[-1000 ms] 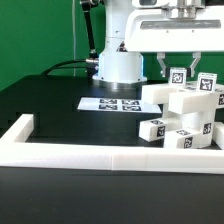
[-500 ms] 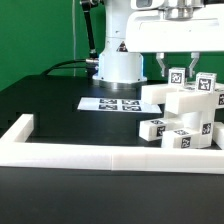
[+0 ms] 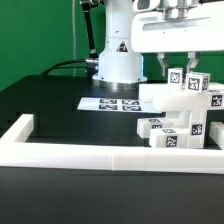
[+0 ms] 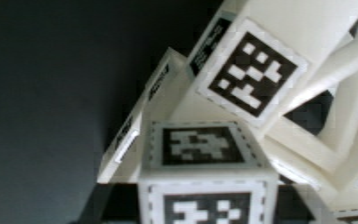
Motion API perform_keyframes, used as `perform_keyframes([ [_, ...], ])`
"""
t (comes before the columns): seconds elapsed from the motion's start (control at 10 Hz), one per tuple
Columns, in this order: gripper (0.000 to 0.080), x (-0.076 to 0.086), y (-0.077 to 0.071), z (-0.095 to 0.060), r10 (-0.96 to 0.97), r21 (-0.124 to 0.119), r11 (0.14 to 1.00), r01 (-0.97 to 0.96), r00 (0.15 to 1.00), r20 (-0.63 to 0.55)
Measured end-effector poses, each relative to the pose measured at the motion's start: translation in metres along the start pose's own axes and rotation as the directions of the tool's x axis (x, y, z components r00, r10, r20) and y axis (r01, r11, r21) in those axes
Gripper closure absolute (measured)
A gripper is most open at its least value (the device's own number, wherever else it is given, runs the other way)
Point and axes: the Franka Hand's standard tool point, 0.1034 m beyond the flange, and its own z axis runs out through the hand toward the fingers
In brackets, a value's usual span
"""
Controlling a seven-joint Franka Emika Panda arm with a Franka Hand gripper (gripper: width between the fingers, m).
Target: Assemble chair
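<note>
The chair is a chunky white stack of blocks with black-and-white tags, standing at the exterior view's right on the black table. My gripper hangs straight over it, its two dark fingers down on either side of a tagged top piece and shut on it. A second tagged post rises beside it. Low at the front lie tagged blocks. The wrist view is filled by the white parts up close, with a tagged block face and a slanted tagged piece; my fingertips show at the bottom.
The marker board lies flat in front of the robot's white base. A long white border rail runs along the table's front and turns back at the exterior view's left. Green wall behind.
The chair structure has turned together with my gripper, and its low front blocks sit differently now. The jaws have stayed shut.
</note>
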Motion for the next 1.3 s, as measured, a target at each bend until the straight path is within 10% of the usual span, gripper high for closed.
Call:
perform_keyframes([
  [0.5,0.0427,-0.0003,0.0002,0.0002,0.148,0.006,0.989,-0.148,0.989,0.007],
  [0.6,0.0247,-0.0005,0.0001,0.0002,0.089,0.004,0.996,-0.089,0.996,0.005],
  [0.8,0.0170,-0.0013,-0.0005,0.0003,-0.036,0.002,0.999,0.036,0.999,0.003],
  [1.3,0.0151,-0.0009,-0.0005,0.0000,-0.412,0.001,0.911,0.412,0.911,0.000],
])
